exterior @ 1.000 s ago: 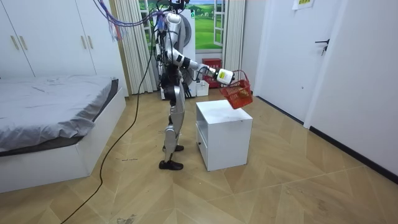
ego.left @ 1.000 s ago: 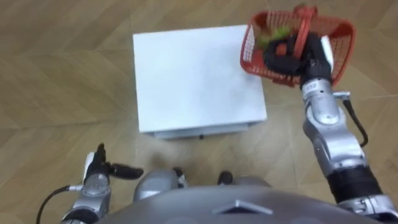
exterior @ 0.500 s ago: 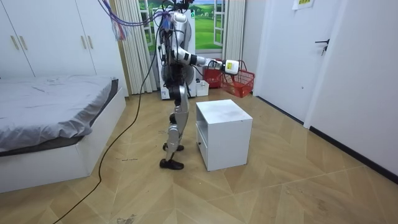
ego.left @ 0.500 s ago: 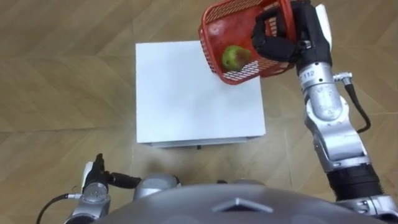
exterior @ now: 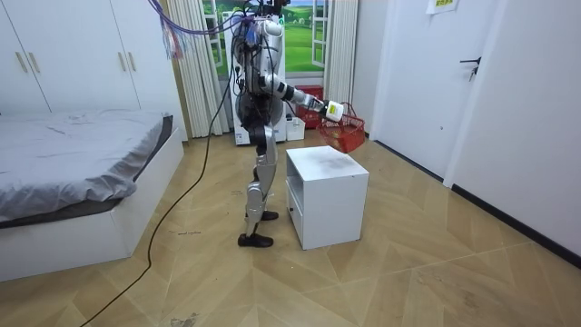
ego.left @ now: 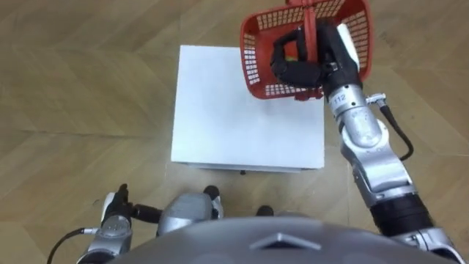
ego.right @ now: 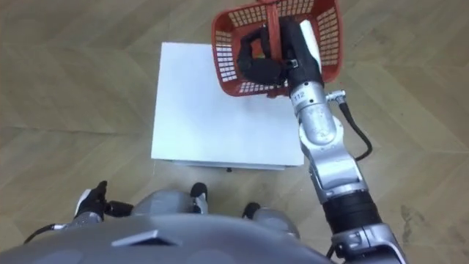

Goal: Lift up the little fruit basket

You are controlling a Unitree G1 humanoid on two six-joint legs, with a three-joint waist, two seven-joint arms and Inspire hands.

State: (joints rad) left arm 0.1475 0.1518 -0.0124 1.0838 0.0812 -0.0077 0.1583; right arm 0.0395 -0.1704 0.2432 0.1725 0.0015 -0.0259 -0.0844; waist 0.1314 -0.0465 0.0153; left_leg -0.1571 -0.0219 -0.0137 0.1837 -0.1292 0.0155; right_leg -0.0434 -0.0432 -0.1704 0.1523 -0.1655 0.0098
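Red plastic mesh fruit basket (ego.left: 256,70), upper right: likely light, rigid; right hand (ego.left: 302,63) curled round its top handle (ego.left: 311,26), best hold; left hand (ego.left: 116,218) slack, lower left.

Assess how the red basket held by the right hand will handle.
Probably stiff: the basket looks undeformed though tilted. Likely light: the right hand alone holds it above the white cabinet. May swing, hanging from its handle.

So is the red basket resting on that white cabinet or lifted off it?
Lifted: the room view shows the red basket clear above the white cabinet, its handle gripped by the right hand.
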